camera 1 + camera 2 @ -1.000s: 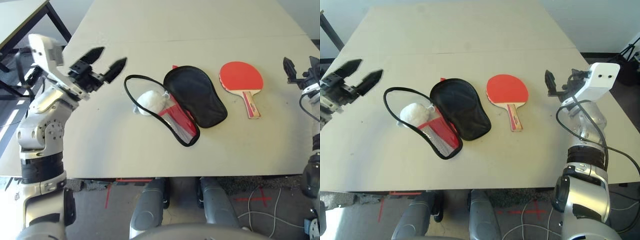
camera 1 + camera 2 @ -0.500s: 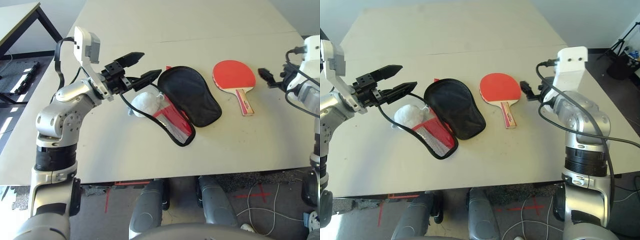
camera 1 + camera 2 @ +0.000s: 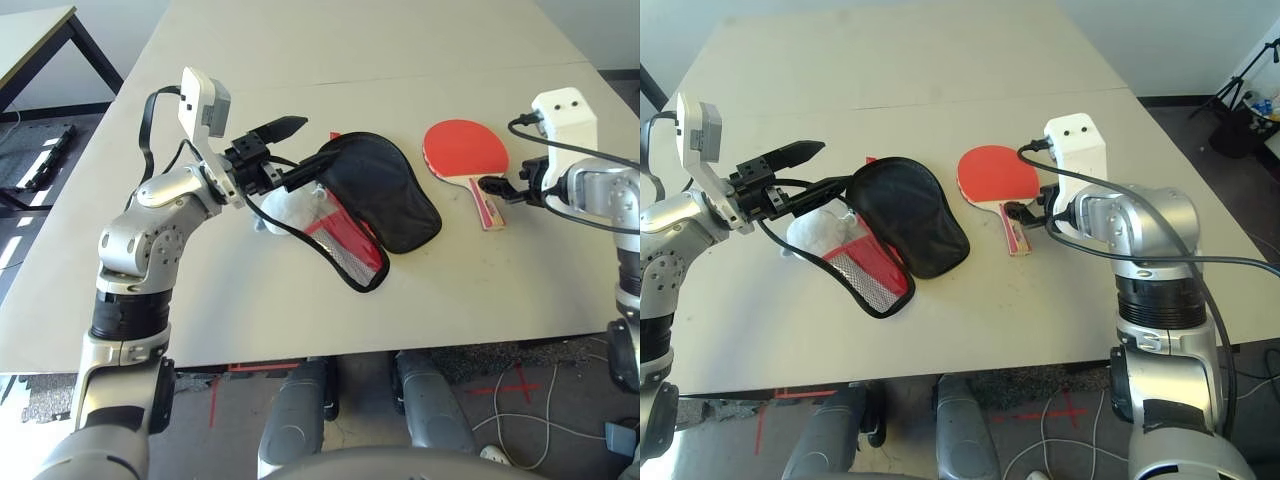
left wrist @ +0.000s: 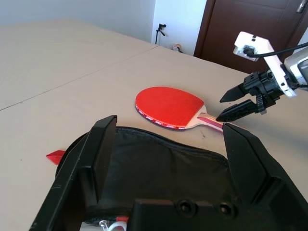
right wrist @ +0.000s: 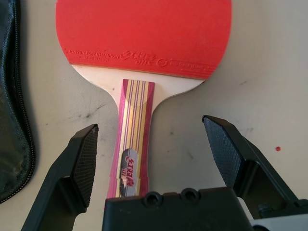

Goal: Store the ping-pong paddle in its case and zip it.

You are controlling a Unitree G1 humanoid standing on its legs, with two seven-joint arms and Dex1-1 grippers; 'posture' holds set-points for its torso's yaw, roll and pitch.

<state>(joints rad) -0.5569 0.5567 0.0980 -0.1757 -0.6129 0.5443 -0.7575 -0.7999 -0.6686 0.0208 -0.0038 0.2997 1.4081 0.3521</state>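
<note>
Partly, case [image 3: 385, 190] interior under the left gripper [image 3: 300, 150].

Head cameras look down over the beige tabletop [image 3: 300, 300]; both wrist cameras closely share the red-faced wooden ping-pong paddle [image 5: 144, 43].

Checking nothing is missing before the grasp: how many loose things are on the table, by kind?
Red-faced ping-pong paddle with striped wooden handle: 1
Black and red fabric paddle case: 1
Pale grey-white soft ball on a cord: 1
Total: 3
</note>
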